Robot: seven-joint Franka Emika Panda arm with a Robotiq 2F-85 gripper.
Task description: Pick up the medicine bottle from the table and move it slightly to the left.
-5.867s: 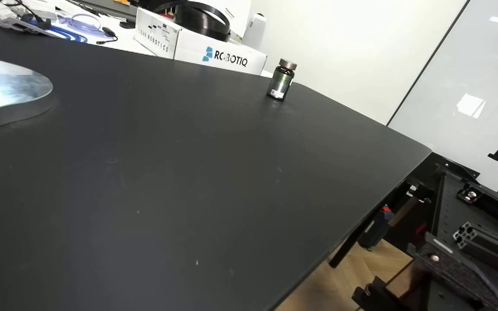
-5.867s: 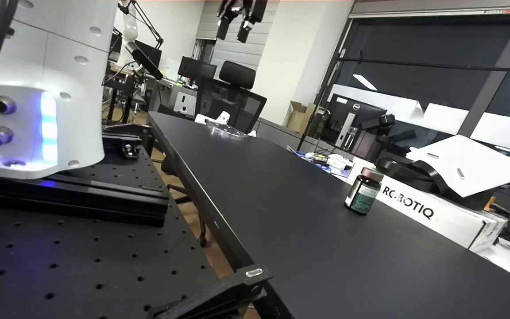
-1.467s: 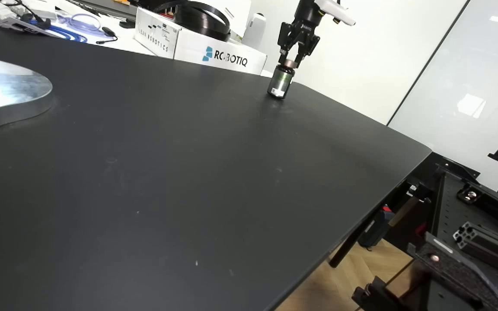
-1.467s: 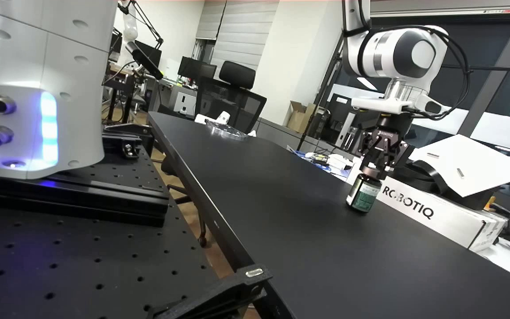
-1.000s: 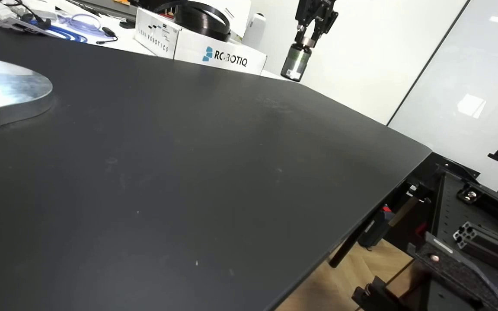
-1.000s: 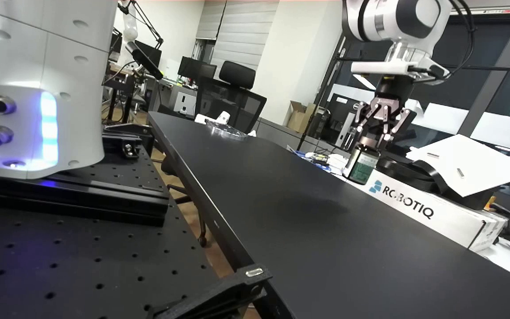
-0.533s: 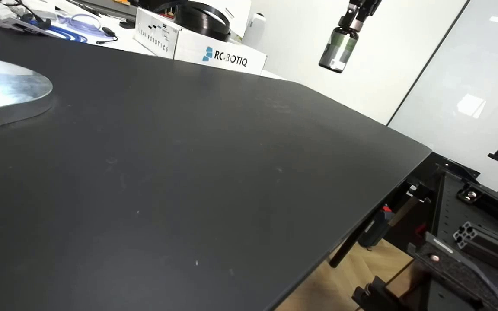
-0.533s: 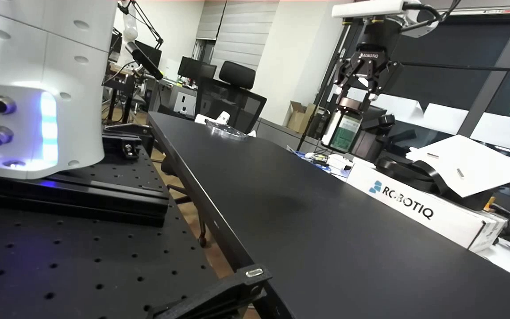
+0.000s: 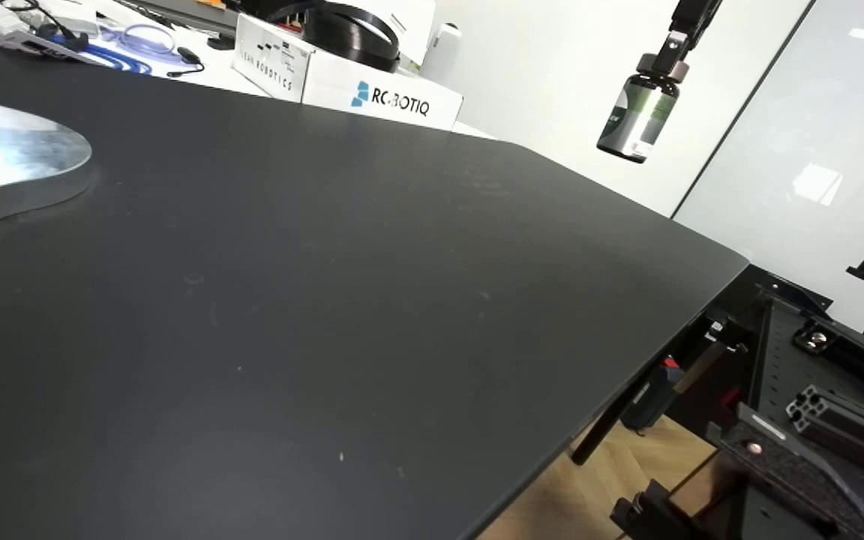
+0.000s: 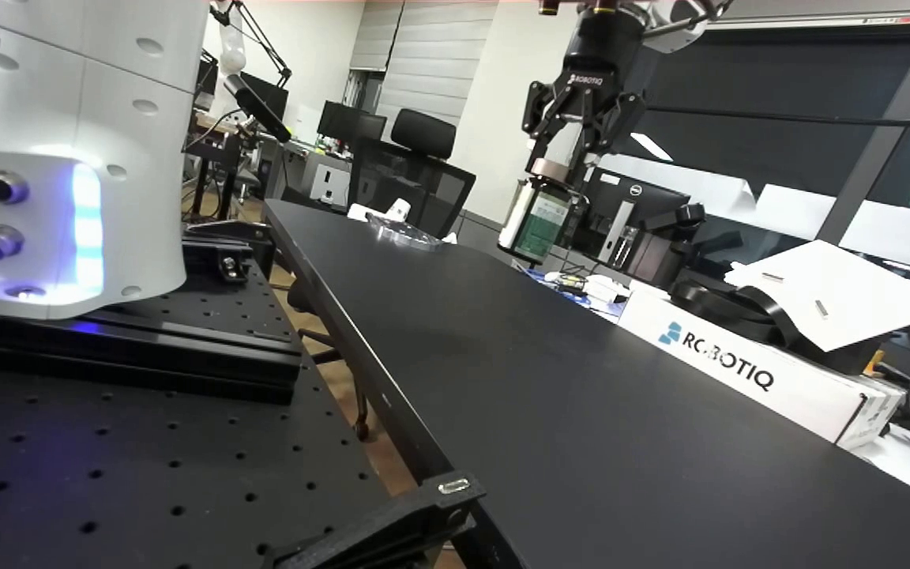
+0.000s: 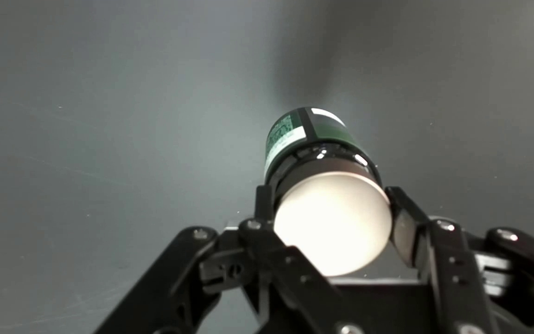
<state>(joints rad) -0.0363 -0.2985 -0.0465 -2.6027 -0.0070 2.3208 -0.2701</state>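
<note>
Both exterior views are bright. In an exterior view, white reflections mark the glossy panel past the table's right-hand corner; in an exterior view, a bluish light strip glows off its long edge. The wrist view is dimmer: the bottle's cap burns white, a soft shadow lies beyond, the gripper's nearest parts blur.

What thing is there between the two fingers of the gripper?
The wrist view shows the brown cap of the medicine bottle there, with the fingers closed on it.
</note>
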